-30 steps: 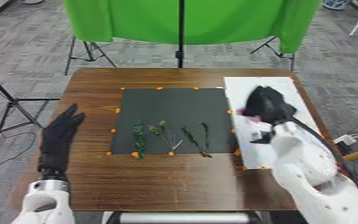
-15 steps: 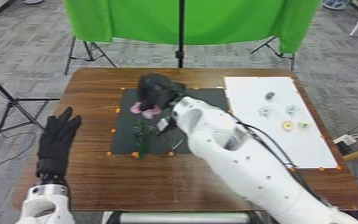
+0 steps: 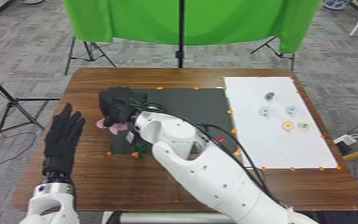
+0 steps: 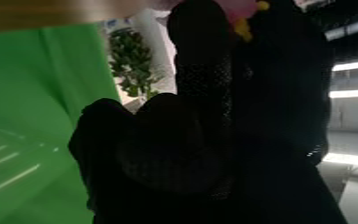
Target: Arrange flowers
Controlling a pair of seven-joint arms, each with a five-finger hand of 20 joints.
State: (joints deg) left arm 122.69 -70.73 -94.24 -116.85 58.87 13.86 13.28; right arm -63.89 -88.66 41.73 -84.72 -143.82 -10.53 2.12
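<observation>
Hand of the right arm [image 3: 118,102] is over the far left corner of the dark mat [image 3: 198,102], partly closed on a pink flower [image 3: 117,128]. Wrist view: some fingers curled in, others extended, pink petals and a yellow bit up at the tips. Exact grip point on the flower: can't tell.

Green sprig [image 3: 142,144] on the near left part of the mat, just beside the right forearm [image 3: 193,172]; forearm crosses the mat and hides part of it. White sheet [image 3: 269,147] right of the mat, small blooms [image 3: 288,126] spread on its middle and far part, well apart from the hand.

Left hand [image 3: 63,130] open, fingers straight, over the left side of the tabletop [image 3: 95,187]. Green cloth [image 3: 233,22] hangs beyond the far edge, pole [image 3: 181,35] in front of it.
</observation>
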